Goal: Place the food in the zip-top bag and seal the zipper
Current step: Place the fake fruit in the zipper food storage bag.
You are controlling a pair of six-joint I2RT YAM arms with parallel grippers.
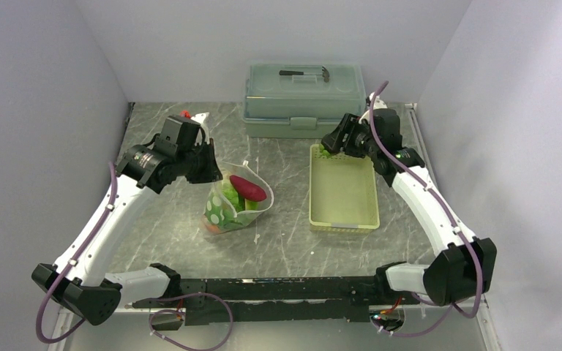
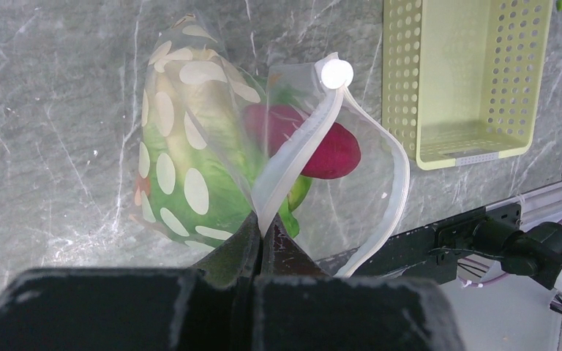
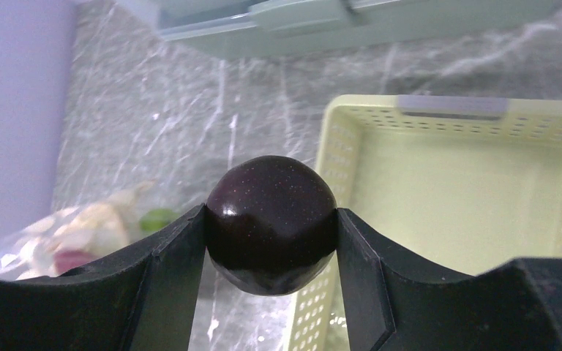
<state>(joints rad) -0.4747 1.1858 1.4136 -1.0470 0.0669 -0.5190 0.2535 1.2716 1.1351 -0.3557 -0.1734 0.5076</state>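
Gripping the bag [image 2: 190, 146] by its mouth, your left gripper [image 2: 262, 232] is fully closed. Its jaws are pinched together on the zipper [image 2: 296, 142] strip, near the end opposite the white tab [image 2: 335, 73]. The mouth gapes open in a loop beyond the pinch. The root [image 2: 329, 150] lies just inside it on top of green food. The bag rests on the table [image 1: 278, 245] left of the middle, with the tray [image 1: 344, 225] to its right and apart from it. The box [image 1: 304, 88] sits at the far edge.

Your right gripper [image 3: 269, 212] stands partly open, both fingers pressed against the dark piece [image 3: 271, 238], which fills the gap between them. It hangs over the tray's far left corner.

The left wrist view shows the pinch on the zipper; from above, the fingertips can also be seen meeting the bag's rim. Only the right wrist view shows the dark piece; from above you cannot make it out between the fingers. The top view alone gives both arms at once, well apart, with bag and tray between them.
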